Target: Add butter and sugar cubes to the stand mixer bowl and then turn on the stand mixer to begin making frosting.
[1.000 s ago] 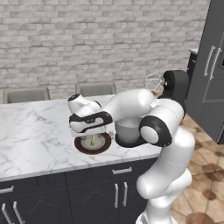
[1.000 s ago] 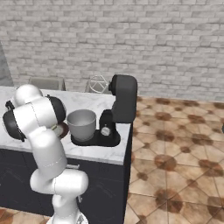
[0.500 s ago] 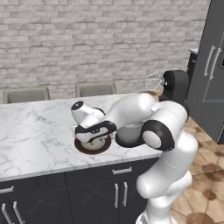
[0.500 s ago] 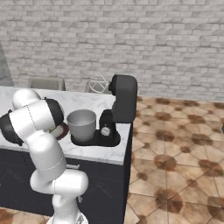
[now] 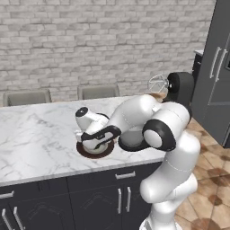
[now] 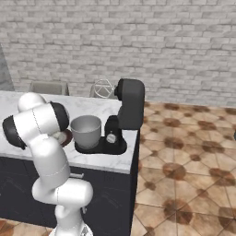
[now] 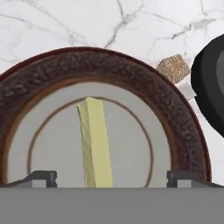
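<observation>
The butter (image 7: 94, 141), a thin pale yellow stick, lies in the middle of a dark brown-rimmed plate (image 7: 131, 74) on the marble counter. My gripper (image 7: 112, 178) is open just above the plate, one fingertip on each side of the stick, touching nothing. In the left base view the gripper (image 5: 95, 145) hangs low over the plate (image 5: 85, 153). One tan sugar cube (image 7: 173, 68) sits on the counter beside the plate's rim. The grey stand mixer bowl (image 6: 86, 131) rests on the base of the black stand mixer (image 6: 127, 110), whose head is tilted up with its whisk (image 6: 104, 88) raised.
The mixer's black base (image 7: 209, 89) lies close to the plate on one side. Two chair backs (image 5: 97, 91) stand behind the counter. A dark fridge (image 5: 217, 72) is at the far right. The counter's front edge (image 5: 54, 174) runs just below the plate.
The hand has come down toward the plate and a little to the right, and the elbow has swung lower. The jaws stayed open. Butter, bowl and mixer have not moved.
</observation>
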Motion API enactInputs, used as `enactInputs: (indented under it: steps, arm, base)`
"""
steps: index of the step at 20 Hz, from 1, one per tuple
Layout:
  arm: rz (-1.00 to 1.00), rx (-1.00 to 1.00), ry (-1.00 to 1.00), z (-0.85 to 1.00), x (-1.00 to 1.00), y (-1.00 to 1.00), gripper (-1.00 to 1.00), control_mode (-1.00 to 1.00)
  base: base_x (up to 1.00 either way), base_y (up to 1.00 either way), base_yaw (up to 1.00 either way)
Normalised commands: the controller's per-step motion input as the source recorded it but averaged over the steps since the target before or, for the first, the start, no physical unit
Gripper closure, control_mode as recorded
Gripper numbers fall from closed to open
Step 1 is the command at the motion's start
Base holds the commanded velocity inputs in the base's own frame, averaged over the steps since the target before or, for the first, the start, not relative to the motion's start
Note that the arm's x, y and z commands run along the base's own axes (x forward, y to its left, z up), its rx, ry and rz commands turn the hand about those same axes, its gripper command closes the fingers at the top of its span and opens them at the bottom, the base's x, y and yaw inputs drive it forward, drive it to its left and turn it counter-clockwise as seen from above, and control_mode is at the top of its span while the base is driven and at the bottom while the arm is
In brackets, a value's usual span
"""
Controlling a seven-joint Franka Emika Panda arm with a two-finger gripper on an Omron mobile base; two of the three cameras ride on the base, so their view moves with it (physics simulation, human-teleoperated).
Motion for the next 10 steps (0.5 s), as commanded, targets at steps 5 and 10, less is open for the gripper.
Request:
enactInputs:
  steps: [5,10]
  arm:
    - [0.00,0.00,-0.01,-0.23,0.09,0.00,-1.00,-1.00]
    - [0.00,0.00,0.00,-0.16,0.13,0.00,-1.00,-1.00]
  base:
    - [0.00,0.00,0.00]
    - [0.00,0.00,0.00]
